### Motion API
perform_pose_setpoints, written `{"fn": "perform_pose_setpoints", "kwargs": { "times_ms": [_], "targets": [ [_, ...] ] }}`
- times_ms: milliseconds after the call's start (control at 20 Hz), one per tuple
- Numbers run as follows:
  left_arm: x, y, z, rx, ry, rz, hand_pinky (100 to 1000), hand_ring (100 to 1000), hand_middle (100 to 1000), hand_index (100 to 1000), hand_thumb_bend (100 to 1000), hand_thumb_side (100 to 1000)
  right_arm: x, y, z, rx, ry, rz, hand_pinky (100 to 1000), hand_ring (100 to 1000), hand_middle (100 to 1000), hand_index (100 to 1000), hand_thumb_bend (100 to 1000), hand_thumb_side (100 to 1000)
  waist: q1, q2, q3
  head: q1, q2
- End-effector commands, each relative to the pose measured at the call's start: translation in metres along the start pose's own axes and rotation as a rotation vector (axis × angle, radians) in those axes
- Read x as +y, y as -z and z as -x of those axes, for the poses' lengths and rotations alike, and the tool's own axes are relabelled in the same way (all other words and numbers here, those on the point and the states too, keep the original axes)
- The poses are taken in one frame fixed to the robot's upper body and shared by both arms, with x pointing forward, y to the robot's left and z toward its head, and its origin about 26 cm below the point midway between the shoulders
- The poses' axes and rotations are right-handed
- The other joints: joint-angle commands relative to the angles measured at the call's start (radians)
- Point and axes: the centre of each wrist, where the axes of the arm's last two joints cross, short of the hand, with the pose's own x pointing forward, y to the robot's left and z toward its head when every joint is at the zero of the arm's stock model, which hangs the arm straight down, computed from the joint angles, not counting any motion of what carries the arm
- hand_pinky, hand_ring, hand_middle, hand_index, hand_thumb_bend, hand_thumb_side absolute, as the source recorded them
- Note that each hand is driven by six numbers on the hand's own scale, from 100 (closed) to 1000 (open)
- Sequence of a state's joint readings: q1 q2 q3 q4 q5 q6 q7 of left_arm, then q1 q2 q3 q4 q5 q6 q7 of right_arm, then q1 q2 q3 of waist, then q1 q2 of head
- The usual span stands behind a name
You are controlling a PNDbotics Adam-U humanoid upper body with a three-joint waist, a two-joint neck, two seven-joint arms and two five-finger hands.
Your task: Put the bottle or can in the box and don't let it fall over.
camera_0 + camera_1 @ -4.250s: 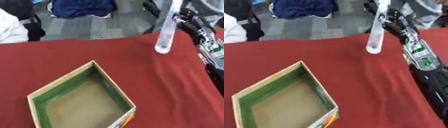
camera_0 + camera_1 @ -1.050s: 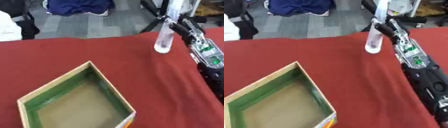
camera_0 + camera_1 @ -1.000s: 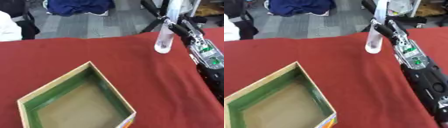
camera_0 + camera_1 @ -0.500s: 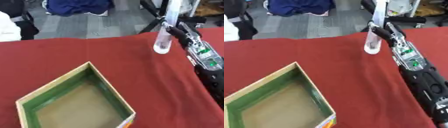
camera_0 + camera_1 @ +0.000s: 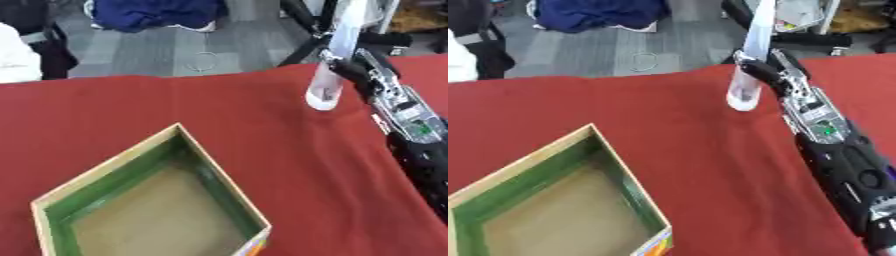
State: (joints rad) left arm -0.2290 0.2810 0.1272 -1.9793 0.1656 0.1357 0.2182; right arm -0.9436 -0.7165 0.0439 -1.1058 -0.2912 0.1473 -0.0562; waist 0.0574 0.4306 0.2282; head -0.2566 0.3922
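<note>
The right hand [image 5: 767,70] is now curled round the clear bottle [image 5: 331,65] near the far right edge of the red surface [image 5: 262,130], as it already was a second ago. The bottle stands upright, leaning slightly. The box [image 5: 149,200] sits open near the front left corner, well apart, so the carry remains. The left hand is out of view.

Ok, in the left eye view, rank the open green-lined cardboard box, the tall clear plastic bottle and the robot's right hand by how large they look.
1. Green-lined cardboard box, clearly largest, though it also lies nearest the camera.
2. Right hand, curled round the bottle; partly hidden.
3. Clear plastic bottle.
</note>
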Motion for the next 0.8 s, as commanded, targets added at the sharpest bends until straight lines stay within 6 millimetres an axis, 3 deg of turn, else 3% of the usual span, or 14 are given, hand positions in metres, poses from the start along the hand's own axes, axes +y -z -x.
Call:
{"fn": "perform_pose_setpoints", "kwargs": {
  "times_ms": [50, 100, 150, 300, 400, 800],
  "targets": [
    [0.003, 0.003, -0.009, -0.035, 0.005, 0.004, 720, 941, 826, 754, 114, 866, -0.002, 0.001, -0.002, -0.01, 0.033, 0.007, 941, 862, 759, 935, 100, 417, -0.001, -0.017, 0.003, 0.001, -0.013],
    [0.003, 0.003, -0.009, -0.035, 0.004, 0.004, 720, 941, 825, 753, 114, 866, -0.001, 0.001, -0.001, -0.01, 0.042, 0.006, 914, 859, 761, 933, 100, 349, -0.001, -0.017, 0.003, 0.0, -0.012],
    [0.003, 0.003, -0.009, -0.034, 0.003, 0.004, 720, 941, 826, 753, 114, 866, 0.0, 0.0, 0.0, -0.009, 0.051, 0.005, 903, 859, 760, 932, 100, 408, -0.001, -0.017, 0.002, 0.0, -0.012],
    [0.003, 0.002, -0.008, -0.033, 0.001, 0.005, 720, 941, 824, 752, 114, 866, 0.003, -0.001, 0.006, 0.001, 0.067, 0.002, 893, 859, 760, 924, 100, 396, 0.0, -0.017, 0.003, 0.0, -0.013],
    [0.003, 0.002, -0.008, -0.034, 0.001, 0.005, 720, 940, 823, 751, 114, 866, 0.004, -0.001, 0.009, 0.007, 0.073, 0.0, 953, 857, 753, 914, 100, 389, 0.0, -0.016, 0.004, 0.0, -0.012],
    [0.002, 0.003, -0.009, -0.036, -0.002, 0.007, 720, 937, 815, 747, 115, 864, 0.006, -0.002, 0.014, 0.02, 0.081, 0.006, 978, 966, 588, 772, 100, 355, 0.0, -0.014, 0.004, 0.0, -0.01]
  ]
}}
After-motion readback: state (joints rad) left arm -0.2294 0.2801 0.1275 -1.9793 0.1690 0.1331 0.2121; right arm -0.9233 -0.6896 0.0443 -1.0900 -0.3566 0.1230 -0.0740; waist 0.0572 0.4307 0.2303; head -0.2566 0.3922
